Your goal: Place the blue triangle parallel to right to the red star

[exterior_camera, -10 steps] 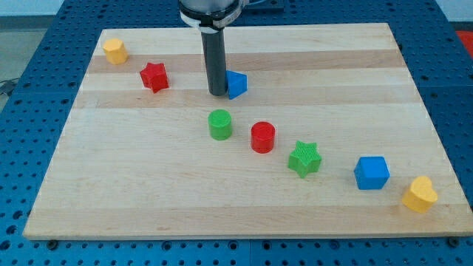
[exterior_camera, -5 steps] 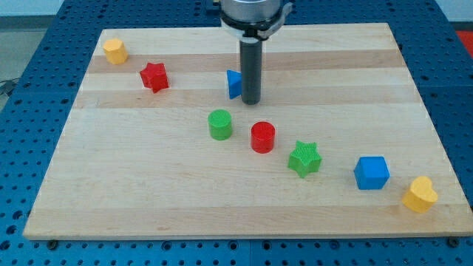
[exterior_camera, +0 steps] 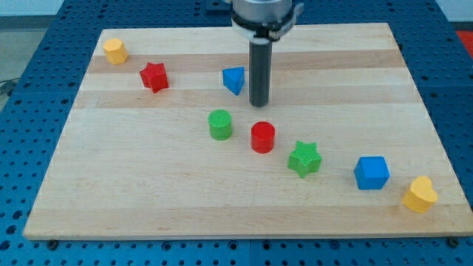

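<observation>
The blue triangle (exterior_camera: 234,80) lies on the wooden board (exterior_camera: 148,185), to the view's right of the red star (exterior_camera: 154,76) and at about the same height in the view. My tip (exterior_camera: 259,104) is on the board just right of the blue triangle and slightly below it, with a small gap between them. The tip is above the red cylinder (exterior_camera: 262,137).
A green cylinder (exterior_camera: 219,124) sits below the blue triangle. A green star (exterior_camera: 304,159), a blue cube (exterior_camera: 371,173) and a yellow heart (exterior_camera: 420,194) run toward the view's bottom right. A yellow block (exterior_camera: 114,51) sits at the top left.
My tip has moved from the left side of the blue triangle over to its right side and now stands a little apart from it. The triangle has shifted slightly left.
</observation>
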